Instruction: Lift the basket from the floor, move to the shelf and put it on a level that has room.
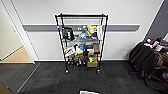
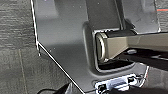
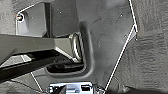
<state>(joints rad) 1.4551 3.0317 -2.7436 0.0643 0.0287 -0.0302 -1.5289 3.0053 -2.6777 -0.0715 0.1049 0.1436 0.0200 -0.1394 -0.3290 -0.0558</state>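
Observation:
The shelf (image 1: 81, 42), a tall black wire rack on small casters, stands against the white wall straight ahead across the floor (image 1: 50, 80) of dark grey carpet. Its top level (image 1: 81, 16) looks bare between the four post tips. The lower tiers hold toys, a dark bag and brown boxes. The basket is hidden. Both wrist views look down on carpet (image 2: 15, 62) (image 3: 152, 60) past my own grey plate and arm bar.
A doorway onto tan wooden flooring (image 1: 18, 56) opens at the left. At the right stands a chair (image 1: 147, 58) draped with dark clothes and piled with small items. A grey rail (image 1: 42, 27) runs along the wall. A pale sliver (image 1: 88, 92) shows at the near edge.

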